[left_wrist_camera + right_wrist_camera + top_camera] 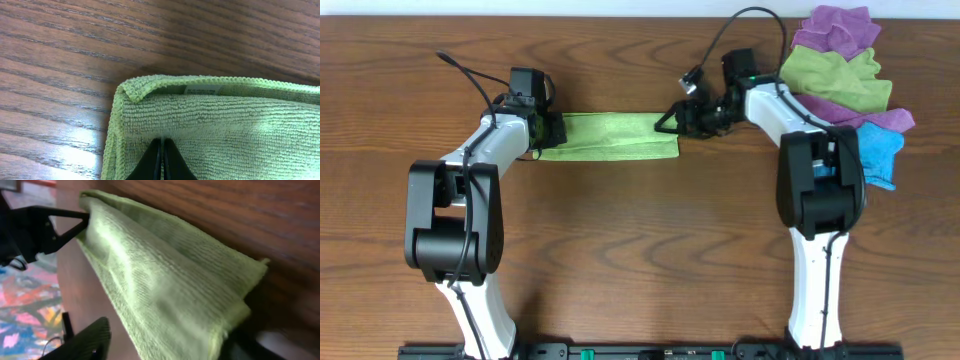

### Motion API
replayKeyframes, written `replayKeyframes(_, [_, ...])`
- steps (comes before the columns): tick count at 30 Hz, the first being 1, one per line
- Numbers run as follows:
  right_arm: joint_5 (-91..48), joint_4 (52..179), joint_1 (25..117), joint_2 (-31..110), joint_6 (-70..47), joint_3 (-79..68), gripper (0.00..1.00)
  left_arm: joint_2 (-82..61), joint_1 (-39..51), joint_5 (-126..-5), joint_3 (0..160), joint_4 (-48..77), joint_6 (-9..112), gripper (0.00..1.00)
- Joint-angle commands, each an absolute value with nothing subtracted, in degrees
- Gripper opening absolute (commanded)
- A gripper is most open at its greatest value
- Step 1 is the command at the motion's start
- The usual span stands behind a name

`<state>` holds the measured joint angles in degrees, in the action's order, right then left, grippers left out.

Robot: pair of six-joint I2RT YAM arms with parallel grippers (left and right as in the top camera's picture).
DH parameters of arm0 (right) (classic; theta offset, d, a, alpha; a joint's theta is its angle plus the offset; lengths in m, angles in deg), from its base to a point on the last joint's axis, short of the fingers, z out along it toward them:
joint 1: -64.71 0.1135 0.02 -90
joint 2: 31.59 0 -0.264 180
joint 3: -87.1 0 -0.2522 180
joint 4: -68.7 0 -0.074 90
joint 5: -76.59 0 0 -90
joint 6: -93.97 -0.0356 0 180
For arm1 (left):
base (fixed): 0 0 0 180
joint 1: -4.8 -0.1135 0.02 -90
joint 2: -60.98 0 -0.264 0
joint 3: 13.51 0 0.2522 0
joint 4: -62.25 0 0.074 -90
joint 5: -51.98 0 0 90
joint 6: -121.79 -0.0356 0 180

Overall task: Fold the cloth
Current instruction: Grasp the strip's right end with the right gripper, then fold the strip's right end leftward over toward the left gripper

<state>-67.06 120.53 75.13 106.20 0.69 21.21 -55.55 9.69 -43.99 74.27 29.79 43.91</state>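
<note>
A green cloth [610, 137] lies on the wooden table, folded into a long narrow strip between my two grippers. My left gripper [552, 130] is at its left end; in the left wrist view its fingers [162, 152] are pressed together on the cloth [225, 125], beside a curled corner and a white label. My right gripper [672, 122] is at the cloth's right end. In the right wrist view its fingers [170, 340] are wide apart with the cloth's end [165, 280] between them.
A pile of purple and green cloths [840, 60] lies at the back right, with a blue cloth [880, 150] at its near edge. The right arm's base [820, 180] stands well in front of that pile. Bare wood table [640, 230] lies in front of the strip.
</note>
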Motion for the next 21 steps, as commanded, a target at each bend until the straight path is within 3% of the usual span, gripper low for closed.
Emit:
replayKeyframes(1, [-63.8,120.4,76.5,108.9,-1.0,20.8,0.53,-56.3,9.7,-43.6,75.0,29.2,43.5,0.06])
replayKeyframes(5, [-63.8,120.0,76.1,108.9,-2.9,21.3,0.30,-56.3,9.7,-43.6,75.0,28.9,43.5,0.06])
replayKeyframes(9, [-63.7,122.3,75.9,108.9,-2.8,24.2,0.01,-56.3,9.7,-43.6,75.0,28.7,43.6,0.06])
replayKeyframes(16, [-55.5,134.8,76.2,108.9,-0.7,35.3,0.01,-56.3,10.0,-46.3,75.0,27.0,47.1,0.06])
replayKeyframes(21, [-41.5,146.3,77.2,108.9,0.0,44.7,0.02,-56.3,12.1,-48.5,75.0,27.0,49.6,0.06])
